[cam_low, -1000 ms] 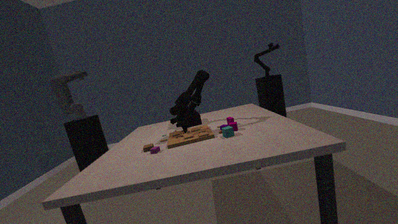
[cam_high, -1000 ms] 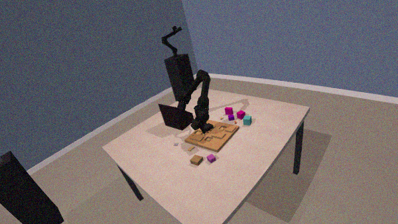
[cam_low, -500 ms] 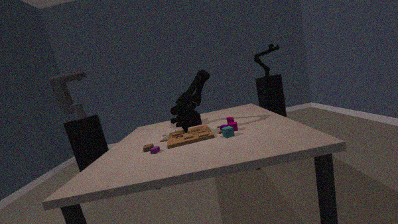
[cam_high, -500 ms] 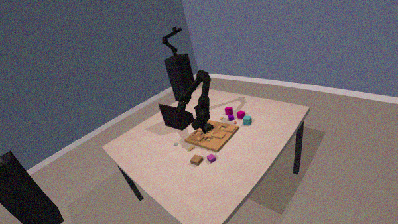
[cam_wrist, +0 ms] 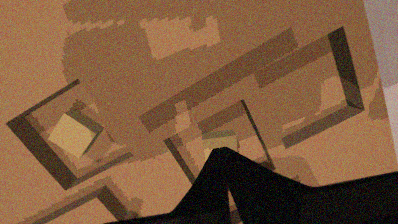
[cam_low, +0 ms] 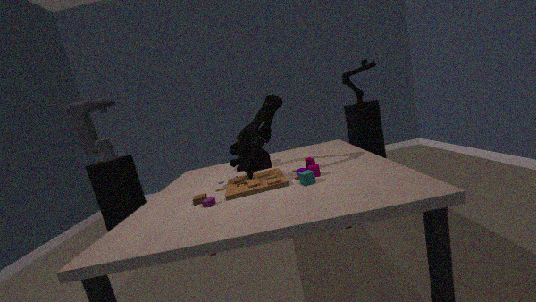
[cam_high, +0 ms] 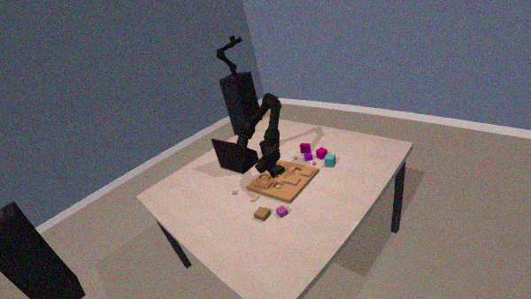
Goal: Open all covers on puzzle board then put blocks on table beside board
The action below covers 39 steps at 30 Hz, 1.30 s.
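Note:
The wooden puzzle board (cam_high: 287,195) (cam_low: 258,191) (cam_wrist: 30,45) lies on the table with raised wooden covers and recesses; which covers are fully open is too blurred to tell. My gripper (cam_high: 273,175) (cam_low: 250,177) (cam_wrist: 220,154) is shut and empty, its tips low over the board. In the wrist view a pale yellow block (cam_wrist: 71,135) sits in a square recess at the left. Another pale block (cam_wrist: 220,140) shows in a recess right behind my fingertips, partly hidden by them.
Beside the board lie a brown block (cam_high: 262,213) (cam_low: 199,199), a purple block (cam_high: 281,211) (cam_low: 208,202), a thin yellow piece (cam_high: 255,198) and a small grey piece (cam_high: 234,192). Beyond its other end are a teal cube (cam_high: 330,160) (cam_low: 306,178), two magenta cubes, a violet block (cam_high: 308,157) and small bits.

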Available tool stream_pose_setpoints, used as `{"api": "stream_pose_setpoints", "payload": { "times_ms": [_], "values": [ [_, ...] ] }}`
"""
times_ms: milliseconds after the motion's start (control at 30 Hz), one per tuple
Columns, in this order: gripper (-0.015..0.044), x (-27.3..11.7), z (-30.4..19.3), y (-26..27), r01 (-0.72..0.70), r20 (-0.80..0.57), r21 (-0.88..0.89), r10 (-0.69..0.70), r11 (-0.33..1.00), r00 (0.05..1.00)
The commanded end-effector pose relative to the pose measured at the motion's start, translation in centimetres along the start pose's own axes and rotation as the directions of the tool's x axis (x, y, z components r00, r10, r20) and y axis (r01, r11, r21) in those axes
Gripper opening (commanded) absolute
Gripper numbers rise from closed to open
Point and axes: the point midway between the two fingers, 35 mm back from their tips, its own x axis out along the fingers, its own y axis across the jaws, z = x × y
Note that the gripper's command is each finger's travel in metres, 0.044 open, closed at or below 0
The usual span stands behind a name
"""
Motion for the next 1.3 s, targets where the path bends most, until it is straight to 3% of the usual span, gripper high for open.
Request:
{"api": "stream_pose_setpoints", "payload": {
  "times_ms": [0, 133, 233, 333, 367, 533, 1267],
  "values": [
    [0.0000, -0.3, 0.0, 0.0, 0.002, 0.001, 0.013, -0.002, 1.000, 1.000],
    [0.0000, -0.5, 0.0, 0.0, 0.002, 0.001, -0.076, -0.002, 0.997, 1.000],
    [0.0000, -0.6, 0.0, 0.0, 0.002, 0.001, -0.295, -0.002, 0.955, 1.000],
    [0.0000, -0.8, 0.0, 0.0, 0.002, 0.001, -0.559, -0.002, 0.829, 1.000],
    [0.0026, -0.6, 0.0, -0.1, 0.002, -0.003, -0.322, -0.003, 0.947, 1.000],
    [0.0144, -1.1, 0.0, 0.0, 0.002, -0.002, -0.428, -0.003, 0.904, 1.000],
    [0.0144, -3.9, 0.1, 0.1, 0.002, 0.002, -0.857, -0.001, 0.515, 1.000]
  ]
}}
